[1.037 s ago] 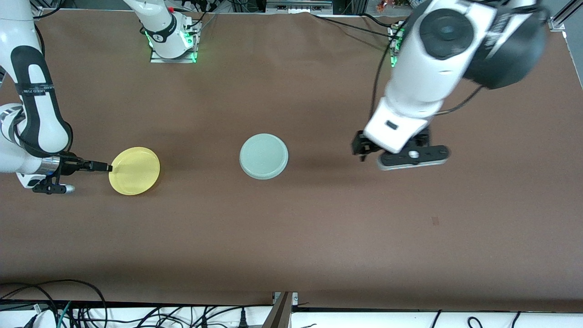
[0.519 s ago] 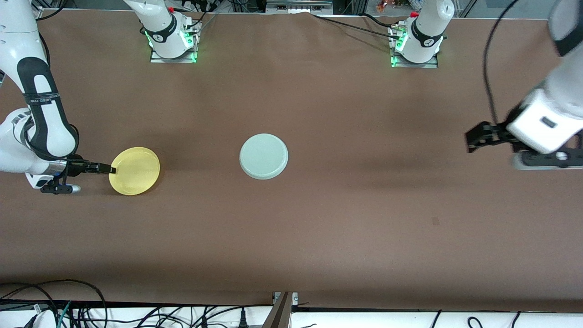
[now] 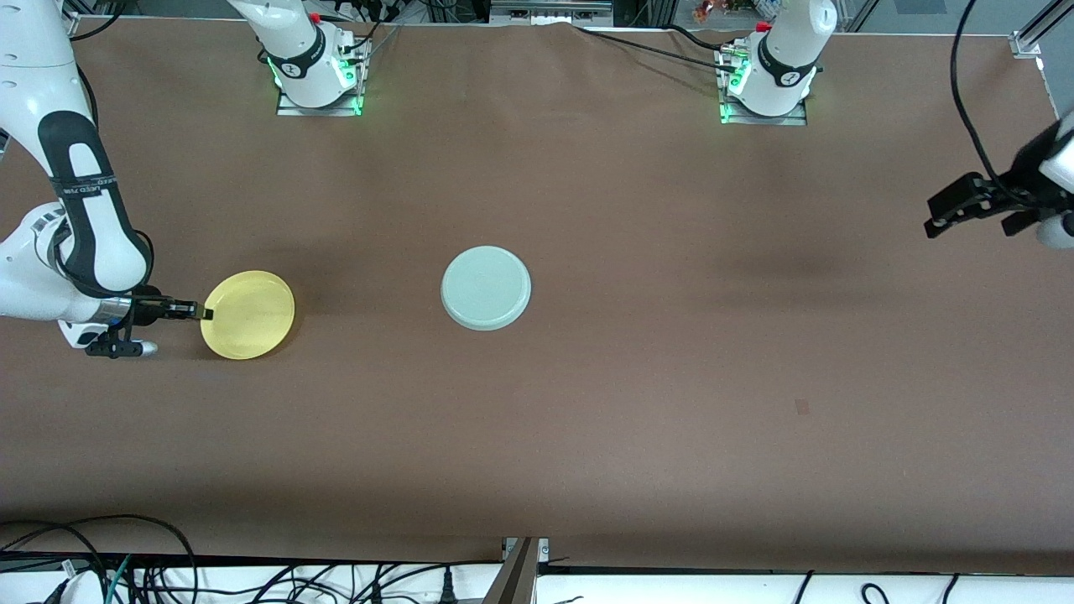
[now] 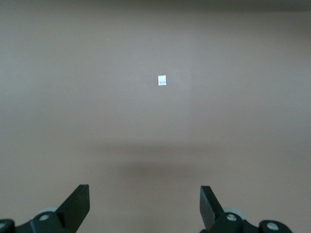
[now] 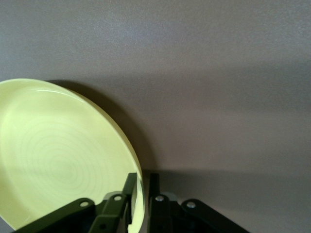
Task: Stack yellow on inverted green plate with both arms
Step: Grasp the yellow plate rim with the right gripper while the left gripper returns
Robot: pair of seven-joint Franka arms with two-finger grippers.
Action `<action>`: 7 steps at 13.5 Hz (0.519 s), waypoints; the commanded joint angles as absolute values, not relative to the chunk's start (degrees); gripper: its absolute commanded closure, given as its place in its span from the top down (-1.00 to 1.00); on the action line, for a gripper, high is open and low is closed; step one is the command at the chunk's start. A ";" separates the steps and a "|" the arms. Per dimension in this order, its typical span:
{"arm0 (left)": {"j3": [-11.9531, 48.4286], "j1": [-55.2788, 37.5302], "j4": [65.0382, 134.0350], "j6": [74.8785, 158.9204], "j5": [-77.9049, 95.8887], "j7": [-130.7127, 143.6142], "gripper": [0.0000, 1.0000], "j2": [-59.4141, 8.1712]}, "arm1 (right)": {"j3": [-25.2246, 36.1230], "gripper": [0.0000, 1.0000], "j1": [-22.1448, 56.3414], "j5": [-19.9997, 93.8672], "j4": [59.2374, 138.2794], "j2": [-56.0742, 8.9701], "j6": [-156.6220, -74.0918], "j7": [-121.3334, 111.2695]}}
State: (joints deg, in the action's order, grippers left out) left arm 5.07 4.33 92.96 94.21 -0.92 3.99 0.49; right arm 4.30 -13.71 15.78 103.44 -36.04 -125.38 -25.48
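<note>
1. My right end effector (image 3: 204, 313) pinches the yellow (image 3: 249, 315) plate's rim on the desk (image 3: 587, 403); such a thin edge bite could slip when lifted.
2. The green plate (image 3: 486, 288) sits inverted, well apart from it, toward my left arm's end.
3. My left end effector (image 4: 145, 206) waits released, over bare desk.

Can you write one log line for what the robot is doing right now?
right gripper: jaws shut on yellow plate rim | left gripper: open, over table's end | green plate: inverted, bare | stacking: not yet
</note>
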 commanded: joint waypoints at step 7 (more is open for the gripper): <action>5.45 5.01 95.63 90.18 -3.16 4.13 1.00 4.48 | -2.80 -1.00 -13.54 17.67 98.61 -27.62 -103.37 -25.85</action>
